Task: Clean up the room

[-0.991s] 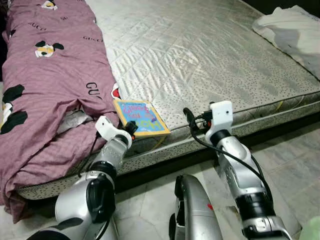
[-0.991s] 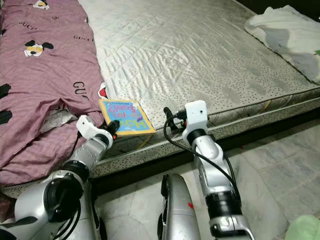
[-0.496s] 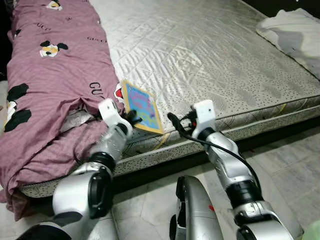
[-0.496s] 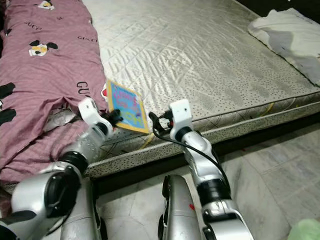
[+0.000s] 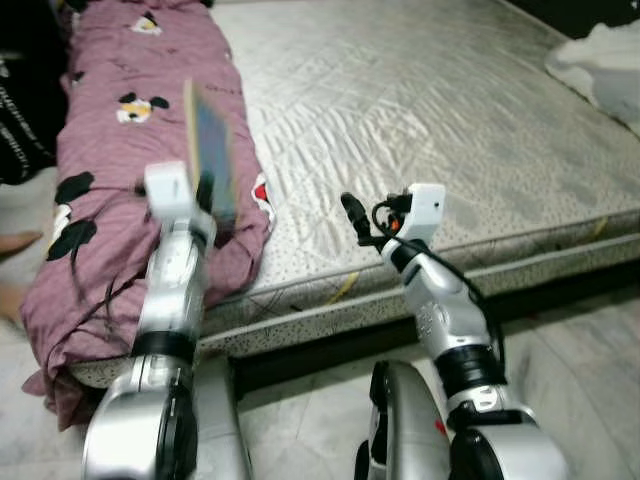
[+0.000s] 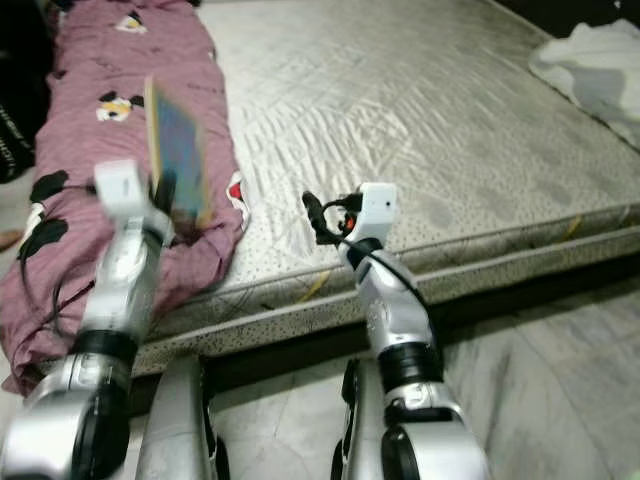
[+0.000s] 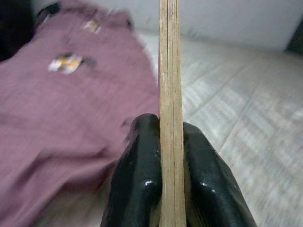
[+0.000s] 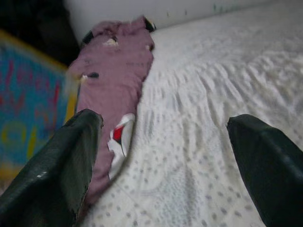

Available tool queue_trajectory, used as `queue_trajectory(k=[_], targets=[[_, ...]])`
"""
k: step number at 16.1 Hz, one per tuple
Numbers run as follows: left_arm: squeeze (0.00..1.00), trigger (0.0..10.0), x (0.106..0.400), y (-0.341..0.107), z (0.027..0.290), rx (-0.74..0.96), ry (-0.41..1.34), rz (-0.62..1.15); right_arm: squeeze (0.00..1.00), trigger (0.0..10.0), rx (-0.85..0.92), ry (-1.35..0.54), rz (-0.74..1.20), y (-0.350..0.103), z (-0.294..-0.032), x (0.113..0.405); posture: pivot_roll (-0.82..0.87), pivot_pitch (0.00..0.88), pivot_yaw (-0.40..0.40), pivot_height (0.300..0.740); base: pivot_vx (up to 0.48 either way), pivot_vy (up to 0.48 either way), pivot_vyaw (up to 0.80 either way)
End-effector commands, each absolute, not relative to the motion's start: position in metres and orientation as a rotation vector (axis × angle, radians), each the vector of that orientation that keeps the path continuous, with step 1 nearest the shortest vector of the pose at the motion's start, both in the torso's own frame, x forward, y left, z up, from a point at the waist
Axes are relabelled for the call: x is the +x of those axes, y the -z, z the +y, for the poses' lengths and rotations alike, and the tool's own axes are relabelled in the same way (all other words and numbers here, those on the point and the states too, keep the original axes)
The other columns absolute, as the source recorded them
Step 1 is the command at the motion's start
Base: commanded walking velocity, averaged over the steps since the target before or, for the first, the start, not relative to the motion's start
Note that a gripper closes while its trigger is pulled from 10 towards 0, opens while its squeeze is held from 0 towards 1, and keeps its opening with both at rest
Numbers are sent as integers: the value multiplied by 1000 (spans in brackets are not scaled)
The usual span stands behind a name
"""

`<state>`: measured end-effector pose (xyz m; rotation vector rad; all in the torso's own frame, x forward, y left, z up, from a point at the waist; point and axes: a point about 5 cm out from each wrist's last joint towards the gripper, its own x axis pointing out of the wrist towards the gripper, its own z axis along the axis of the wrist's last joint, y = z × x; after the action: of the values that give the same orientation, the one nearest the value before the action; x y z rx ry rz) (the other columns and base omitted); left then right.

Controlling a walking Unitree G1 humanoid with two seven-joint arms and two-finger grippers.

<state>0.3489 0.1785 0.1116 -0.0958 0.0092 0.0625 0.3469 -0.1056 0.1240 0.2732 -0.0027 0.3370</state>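
Left gripper's point(image 7: 170, 156) two black fingers point(image 7: 137, 161) are pinching the lower edge of a thin board point(image 5: 210, 150), w/ the yellowish wooden edge sandwiched tight between them in the wrist view. It's holding the board up on edge in the air, above the purple blanket point(image 5: 110, 160) that's bunched along the left side of the mattress point(image 5: 430, 110).

Right gripper point(image 8: 165, 156) is hanging just over the near edge of the mattress, fingers spread wide, gripping nothing afaict.

Progress-wise, I'm guessing it's early-ish. The board's off the bed but isn't put away anywhere yet. The blanket's lying rumpled, there's a white bundle of cloth point(image 5: 600, 60) sitting at the far right corner, and the mattress is bare. So plenty left imo.
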Motion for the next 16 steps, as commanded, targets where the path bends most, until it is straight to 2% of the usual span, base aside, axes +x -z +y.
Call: queue_trajectory(k=[1,6,12,16], targets=[[0,0,348,-121,178,-70,-54,-21,0,10000,292,-310,-62,-136,-109,353,54,0,-11,534,0,0,0],[0,0,341,-132,185,-24,-75,-29,0,10000,335,-325,-96,-144,-98,361,74,0,-11,584,0,0,0],[0,0,340,-137,171,-36,-34,-20,0,10000,339,-311,-120,-142,-101,359,39,0,10,664,0,0,0],[0,0,342,-138,165,-41,-14,-6,0,10000,343,-302,-122,-141,-103,357,37,0,-7,709,0,0,0]])
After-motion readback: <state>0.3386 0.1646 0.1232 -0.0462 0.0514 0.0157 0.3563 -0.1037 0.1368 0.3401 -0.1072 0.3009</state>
